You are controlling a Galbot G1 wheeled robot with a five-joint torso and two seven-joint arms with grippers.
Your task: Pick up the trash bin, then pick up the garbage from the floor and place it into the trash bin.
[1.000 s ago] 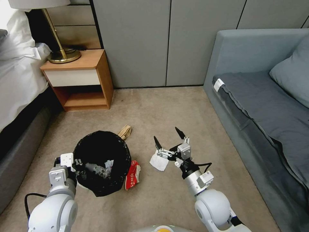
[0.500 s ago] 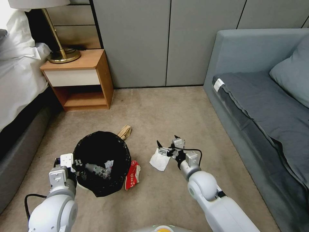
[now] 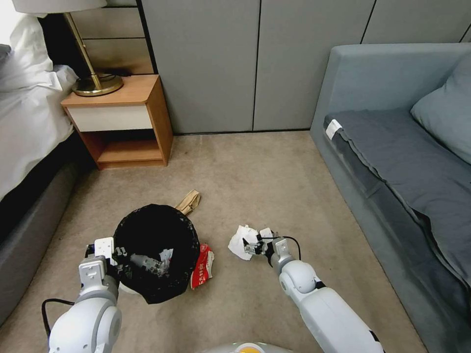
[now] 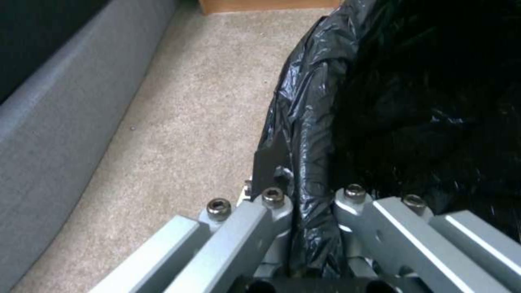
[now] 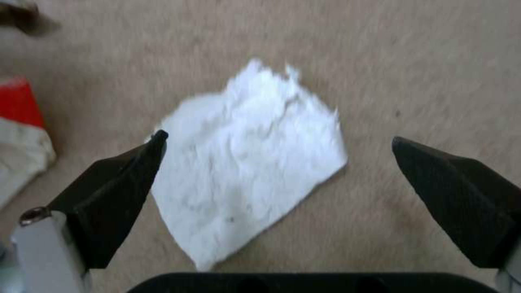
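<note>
The trash bin (image 3: pixel 156 252) is standing on the carpet, held by its rim in the clamped left pincer (image 4: pixel 304 211), while the right pincer (image 5: pixel 276 154) is gaping over the tissue (image 5: pixel 250 179) beside it, ready to pinch.

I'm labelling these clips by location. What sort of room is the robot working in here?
Most likely a bedroom or hotel room: a bed with white linen, a wooden nightstand carrying a brass lamp, and a grey daybed on beige carpet.
</note>
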